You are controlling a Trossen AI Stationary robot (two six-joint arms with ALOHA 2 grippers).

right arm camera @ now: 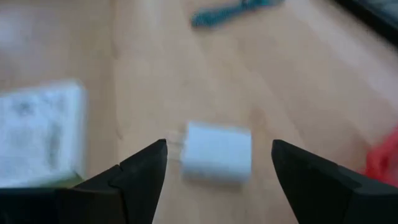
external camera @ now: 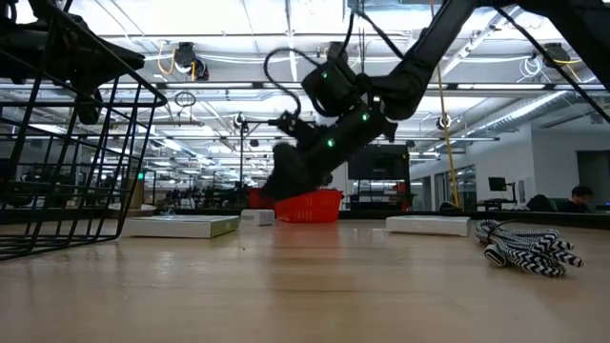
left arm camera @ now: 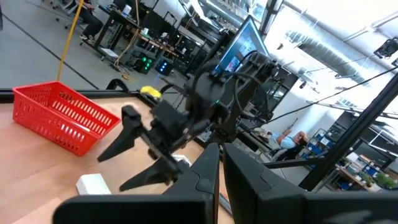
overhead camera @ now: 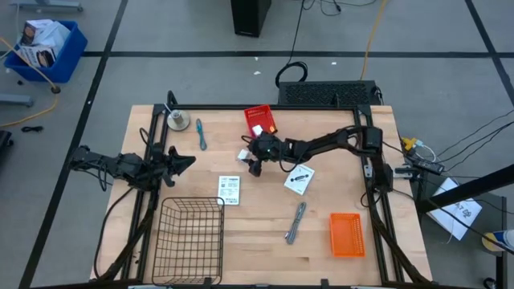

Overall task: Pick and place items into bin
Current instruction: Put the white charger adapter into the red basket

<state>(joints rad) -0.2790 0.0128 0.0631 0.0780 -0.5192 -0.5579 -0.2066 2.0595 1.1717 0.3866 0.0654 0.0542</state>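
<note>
- Near the table's middle, just beside the red basket (overhead camera: 260, 120): a small white block (right arm camera: 217, 153), lying flat on the bare wood, the thing now being reached for
- Probably light and stiff, with smooth plain faces; likely a little slippery, so best taken across its two short sides, low and square, with the pads closing evenly
- No sign of fragility; could skid or tip away if only one finger touches it first
- Right gripper (overhead camera: 254, 158) reaching from the right side, tilted down toward the block, fingers spread wide and holding nothing
- Seen from the right wrist: block sitting between the two dark fingers (right arm camera: 140, 172), a bit closer to one of them, touching neither; appears ahead of the tips, not yet enclosed
- Nearby: a flat white printed packet (overhead camera: 230, 189) beside the block, a teal-handled tool (overhead camera: 201, 134) farther off
- Wire bin (overhead camera: 191, 239) well apart from the block, at the front left of the table
- Left gripper (overhead camera: 178, 157) waiting at the left side behind the bin, fingers pressed nearly together, empty
</note>
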